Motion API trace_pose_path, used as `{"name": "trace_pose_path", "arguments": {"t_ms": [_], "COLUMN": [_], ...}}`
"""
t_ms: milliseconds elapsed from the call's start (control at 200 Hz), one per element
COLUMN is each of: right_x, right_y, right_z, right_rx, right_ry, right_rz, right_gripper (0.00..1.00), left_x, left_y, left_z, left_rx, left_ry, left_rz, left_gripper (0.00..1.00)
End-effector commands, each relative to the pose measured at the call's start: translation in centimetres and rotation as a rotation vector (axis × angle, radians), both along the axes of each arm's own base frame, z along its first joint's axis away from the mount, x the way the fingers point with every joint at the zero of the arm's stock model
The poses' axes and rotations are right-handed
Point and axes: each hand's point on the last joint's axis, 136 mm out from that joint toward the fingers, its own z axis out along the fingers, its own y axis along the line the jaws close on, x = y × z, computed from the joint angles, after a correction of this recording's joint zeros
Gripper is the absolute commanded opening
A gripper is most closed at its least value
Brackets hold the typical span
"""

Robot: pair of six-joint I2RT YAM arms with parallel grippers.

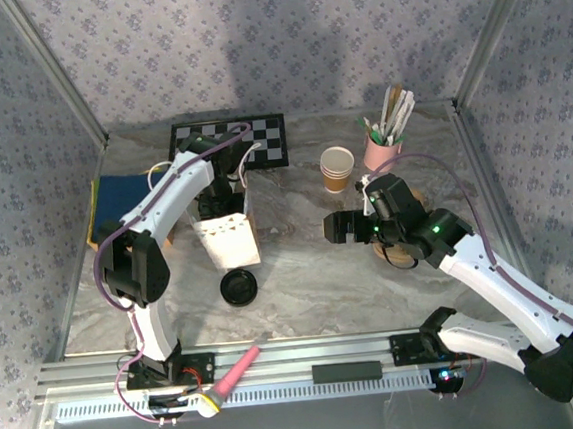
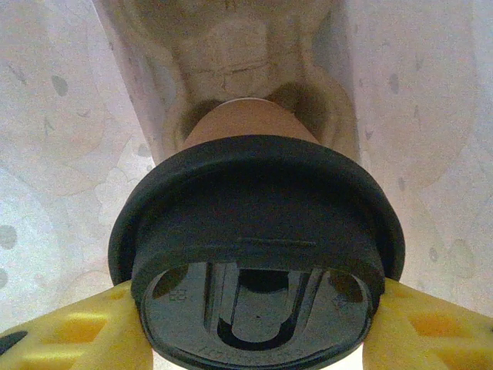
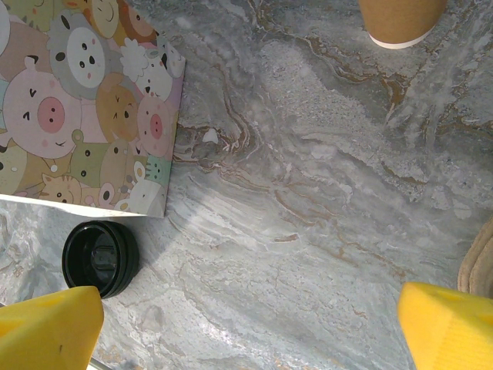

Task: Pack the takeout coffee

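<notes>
Left wrist view: left fingers point(image 2: 69, 331) grip the cup point(image 2: 246, 127) at its black lid point(image 2: 254, 200), one yellow finger on either side. The cup's long axis runs straight out from the fingers, base leading, down inside the bag point(image 2: 431, 116) toward the pulp tray point(image 2: 231, 46). Whether the base touches yet, I cannot tell. Tan-brown paper, lid seated square. The left arm has this one. Right fingers point(image 3: 46, 324) gape wide over the desk point(image 3: 308, 231), well apart from the cup, near a loose lid point(image 3: 100, 258).
</notes>
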Motion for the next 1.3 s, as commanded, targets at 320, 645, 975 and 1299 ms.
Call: {"name": "trace_pose_path", "arguments": {"t_ms": [320, 645, 975, 1299], "right_x": [-0.12, -0.09, -0.26, -0.19], "right_y": [0.01, 0.06, -0.08, 0.03], "right_z": [-0.17, 0.03, 0.09, 0.12], "right_rx": [-0.009, -0.004, -0.004, -0.009], "right_ry": [0.001, -0.002, -0.004, -0.004], "right_rz": [-0.001, 0.0, -0.003, 0.001], "right_gripper": [1.0, 1.0, 1.0, 1.0], "left_x": [-2.43, -2.71, -2.64, -2.82], "left_y": [0.45, 0.46, 0.42, 0.54], "left_z": [0.05, 0.0, 0.05, 0.13], "left_rx": [0.0, 0.001, -0.001, 0.001], "left_ry": [0.068, 0.072, 0.067, 0.07], "left_rz": [0.005, 0.003, -0.001, 0.001], "left_gripper": [0.54, 0.54, 0.54, 0.54]}}
